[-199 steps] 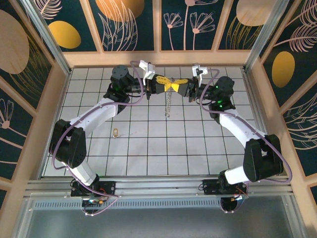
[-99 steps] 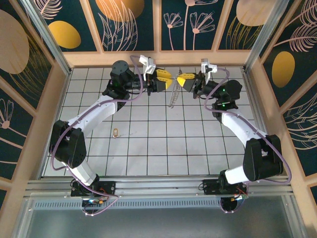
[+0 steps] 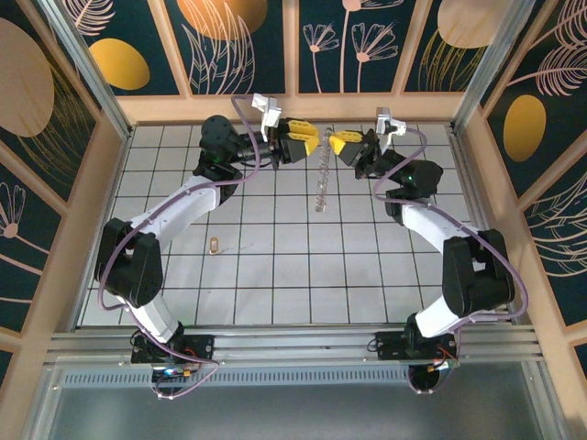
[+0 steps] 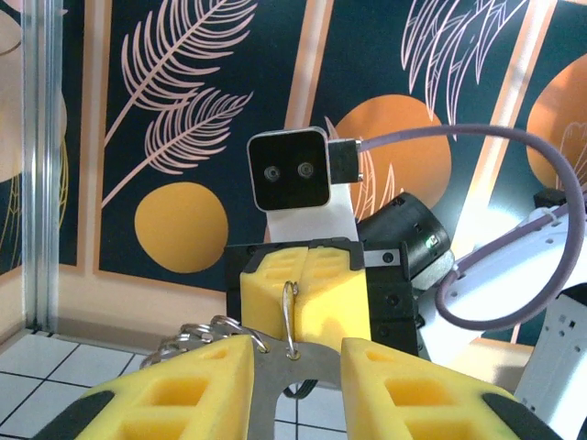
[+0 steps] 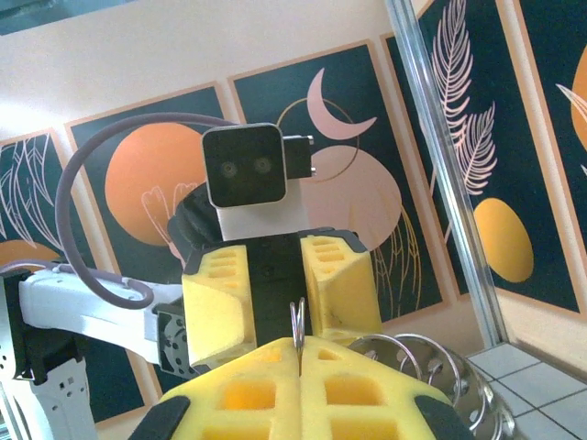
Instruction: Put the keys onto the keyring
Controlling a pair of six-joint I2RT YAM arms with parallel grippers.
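Right pincer [image 3: 341,143]: shut, yellow pads [image 5: 238,394] pressed together on one thin wire loop of the keyring [image 3: 320,181]; raised over the far end of the counter [image 3: 275,284], toward 12 o'clock in the top view.
Left pincer [image 3: 301,142]: partly open, pads apart with a plain gap; faces the right pincer from its 9 o'clock side, near but not touching; no grip on the keyring; cannot tell whether anything sits in the gap.
Keyring: silvery linked loops, hanging long and narrow from the right pincer's tips toward 6 o'clock in the top view; cannot tell whether the lower end touches the tiles. From the right wrist, bunched coils [image 5: 431,376] at 4 o'clock of the closed pads; from the left wrist, loops [image 4: 213,332] at 9 o'clock of the pinched wire.
Key [image 3: 214,245]: small, brass-gold, flat on the counter at about 8 o'clock from the keyring, well apart from both pincers.
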